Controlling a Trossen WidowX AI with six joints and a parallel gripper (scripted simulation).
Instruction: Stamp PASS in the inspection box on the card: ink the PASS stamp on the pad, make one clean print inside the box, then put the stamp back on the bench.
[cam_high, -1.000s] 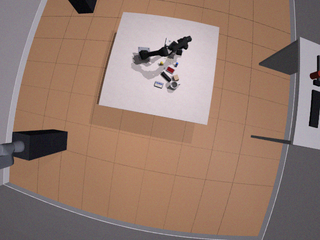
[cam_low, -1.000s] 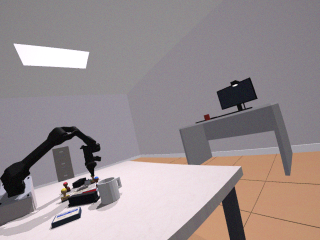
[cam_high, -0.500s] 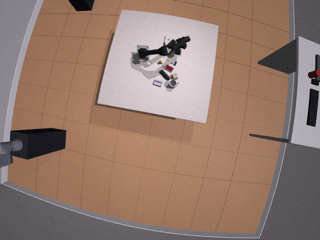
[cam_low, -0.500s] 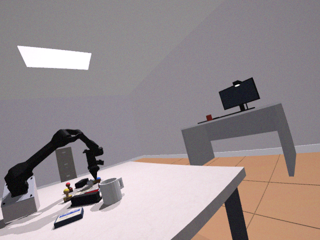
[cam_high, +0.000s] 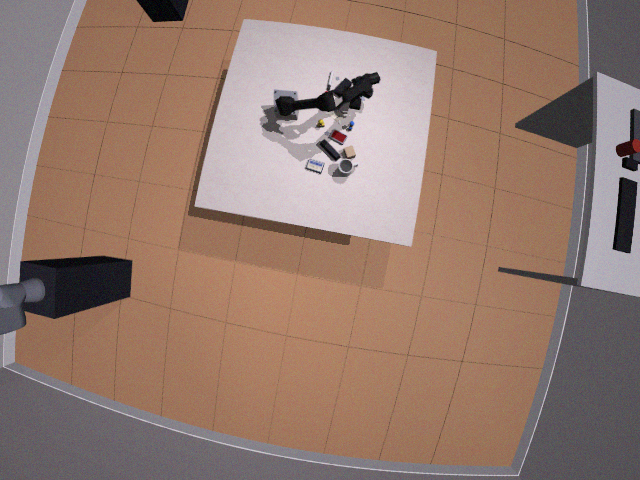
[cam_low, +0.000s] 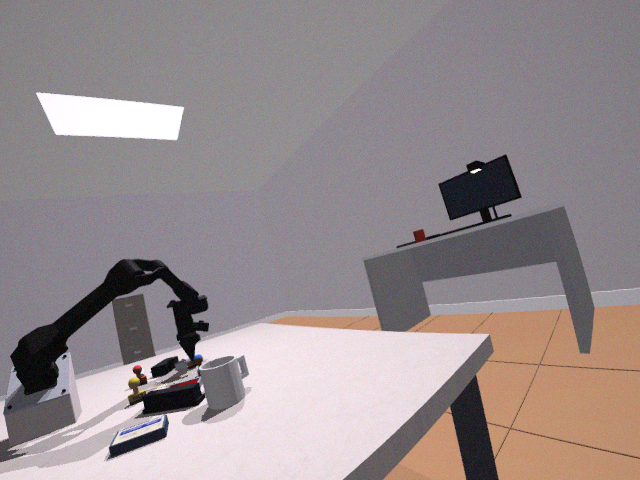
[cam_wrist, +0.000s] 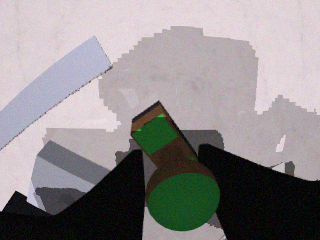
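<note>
My gripper (cam_high: 343, 113) (cam_low: 192, 358) (cam_wrist: 171, 155) points down low over the bench, partly open. Its fingers stand on both sides of the green-topped stamp (cam_wrist: 183, 202), with a thin gap beside the left finger in the wrist view. The stamp is upright, its brown base showing past the fingertips; its lettering cannot be read. The red ink pad (cam_high: 338, 136) (cam_low: 185, 383) lies on the bench, partly behind a black block in the exterior view. A pale card with a blue band (cam_high: 314, 165) (cam_low: 139, 429) lies on a dark base; its print is too small to read.
A blue-topped stamp (cam_high: 351, 125) (cam_low: 198, 357) stands near the gripper. Also there are a yellow-topped stamp (cam_high: 320, 123) (cam_low: 134, 383), a red-topped stamp (cam_low: 137, 369), the black block (cam_high: 328, 149) (cam_low: 173, 399), a tan block (cam_high: 349, 151) and a grey mug (cam_high: 345, 166) (cam_low: 222, 384).
</note>
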